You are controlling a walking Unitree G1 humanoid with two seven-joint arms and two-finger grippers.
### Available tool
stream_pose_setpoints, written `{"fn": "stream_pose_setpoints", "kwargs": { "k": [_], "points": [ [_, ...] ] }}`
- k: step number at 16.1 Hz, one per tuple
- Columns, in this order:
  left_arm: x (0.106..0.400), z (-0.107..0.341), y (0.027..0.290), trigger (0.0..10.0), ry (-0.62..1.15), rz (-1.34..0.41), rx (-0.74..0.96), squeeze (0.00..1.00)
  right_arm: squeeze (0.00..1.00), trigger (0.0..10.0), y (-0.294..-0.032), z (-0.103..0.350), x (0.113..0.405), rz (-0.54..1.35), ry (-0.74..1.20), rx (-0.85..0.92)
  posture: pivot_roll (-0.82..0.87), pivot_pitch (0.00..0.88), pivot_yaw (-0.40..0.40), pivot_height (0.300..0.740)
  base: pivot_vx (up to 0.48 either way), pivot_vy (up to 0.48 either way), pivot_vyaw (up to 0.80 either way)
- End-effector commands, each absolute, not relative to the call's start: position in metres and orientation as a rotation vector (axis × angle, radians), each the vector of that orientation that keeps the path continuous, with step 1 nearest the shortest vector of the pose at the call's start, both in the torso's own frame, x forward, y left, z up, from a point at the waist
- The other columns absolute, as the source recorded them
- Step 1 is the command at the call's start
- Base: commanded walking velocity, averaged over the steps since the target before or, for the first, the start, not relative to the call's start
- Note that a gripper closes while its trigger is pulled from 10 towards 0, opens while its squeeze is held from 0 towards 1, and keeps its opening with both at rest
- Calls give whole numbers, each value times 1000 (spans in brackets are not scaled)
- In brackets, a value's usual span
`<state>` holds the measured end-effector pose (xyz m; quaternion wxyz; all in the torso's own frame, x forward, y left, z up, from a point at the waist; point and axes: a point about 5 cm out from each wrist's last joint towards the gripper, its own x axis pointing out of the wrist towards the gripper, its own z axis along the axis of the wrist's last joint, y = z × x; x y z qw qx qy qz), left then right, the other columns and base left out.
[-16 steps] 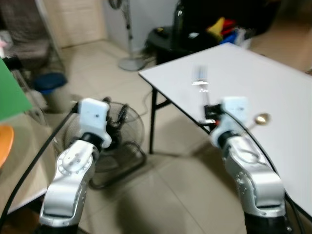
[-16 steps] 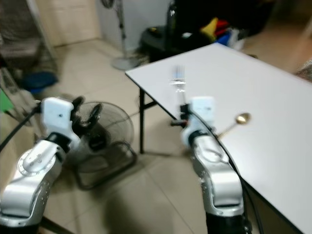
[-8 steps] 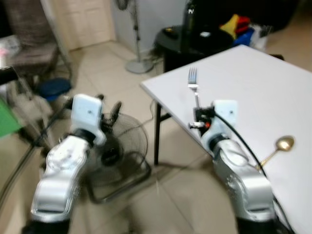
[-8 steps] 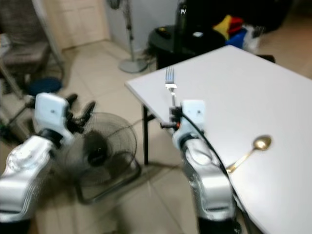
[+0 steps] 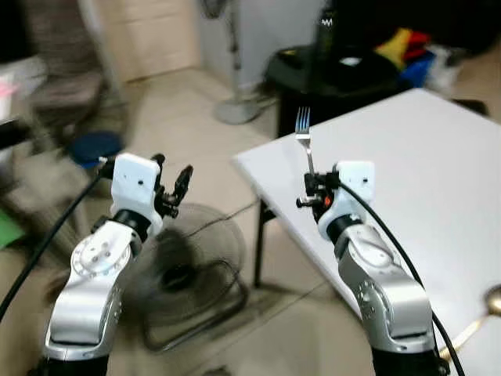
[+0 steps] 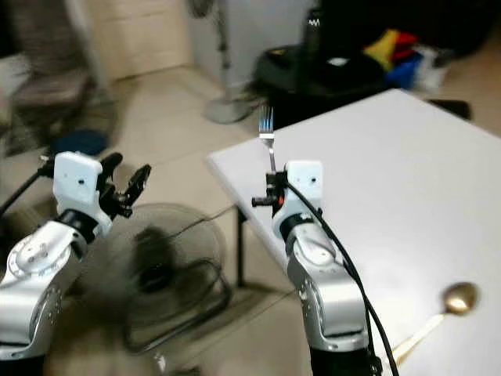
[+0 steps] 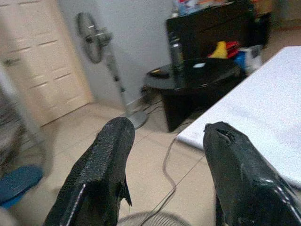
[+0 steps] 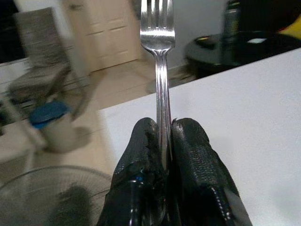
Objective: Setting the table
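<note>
Your fork [image 8: 158, 56] is held about level, tines forward, its handle pinched tight between the two black fingers [image 8: 193, 155] of the right gripper [image 5: 311, 190]. In the head views the fork extends over the near corner of the white table [image 5: 423, 172], held above the tabletop rather than resting on it. In the right wrist view the tines reach past the frame's upper edge and the shaft runs straight down into the closed grip.

A gold-coloured spoon [image 6: 438, 313] lies flat on the table well apart from the fork, toward the robot's right, its bowl pointing away from the table edge and its handle angled back toward the robot.

Your left gripper [image 5: 172, 188] hangs out over the tiled floor [image 5: 196, 110] to the left of the table, its fingers [image 7: 101, 174] spread wide with nothing between them. Beneath and beyond it a round wire-guarded floor fan [image 5: 192, 270] sits on the tiles beside the table's dark leg, with a cable trailing nearby.

Past the table's far corner you can see a low black round table [image 7: 197, 77] with a dark bottle [image 7: 176, 49] standing on it, a tall pedestal fan [image 7: 101, 42] against the wall, and yellow, red and blue items [image 6: 399, 55] blurred beyond. A blue round lid or container [image 8: 47, 113] sits on the floor at far left, near a chair.
</note>
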<state>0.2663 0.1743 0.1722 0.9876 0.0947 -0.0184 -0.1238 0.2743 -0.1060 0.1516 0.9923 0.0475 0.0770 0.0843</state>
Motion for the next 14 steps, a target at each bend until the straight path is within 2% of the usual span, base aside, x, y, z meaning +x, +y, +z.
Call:
{"fn": "stream_pose_setpoints", "kwargs": {
  "k": [1,5,9,14],
  "points": [
    [267,174,168,10000,-46,-274,187,0,0,10000,-111,156,276,153,130,92,212,0,68,727,480,0,0],
    [268,174,165,10000,-46,-277,183,0,0,10000,-117,157,276,127,125,75,199,0,69,727,474,0,0],
    [269,172,163,10000,-45,-276,177,0,0,10000,-123,157,275,98,129,71,188,0,67,727,0,0,0],
    [271,169,159,10000,-40,-286,173,0,0,10000,-128,157,272,77,130,64,161,0,75,727,0,439,-800]
  ]
}}
